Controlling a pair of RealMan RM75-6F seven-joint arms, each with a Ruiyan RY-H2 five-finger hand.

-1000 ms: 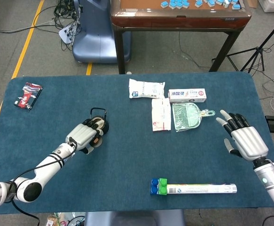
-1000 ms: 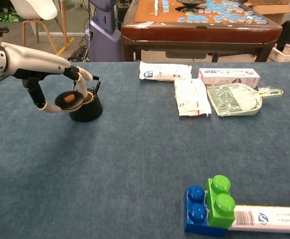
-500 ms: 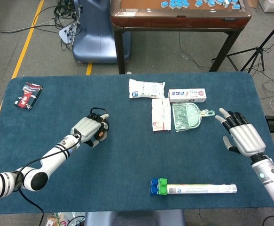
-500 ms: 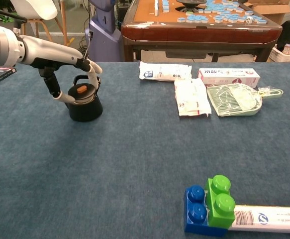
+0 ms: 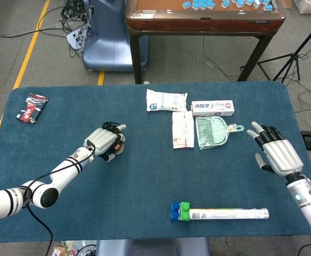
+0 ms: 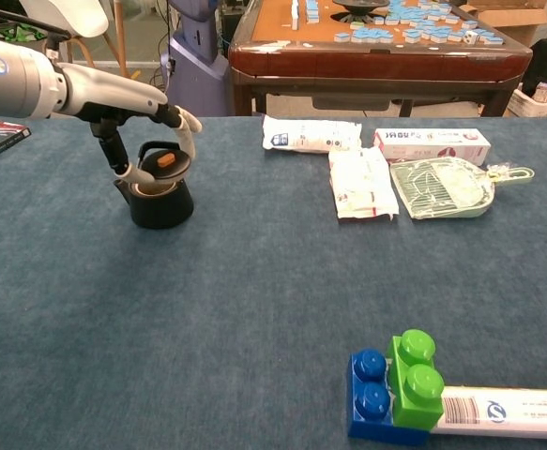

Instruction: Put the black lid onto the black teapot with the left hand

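From above, the left hand covers nearly all of the teapot; only a sliver of its rim peeks out on the side toward the white packets, and part of the lid can be made out there beside the fingers. In the chest view the lid shows tilted over the teapot's mouth, but whether it touches the rim is hard to tell. That view cuts the tube beside the blocks off at the edge, and the right hand is missing from it. The packets' print is too small to read.
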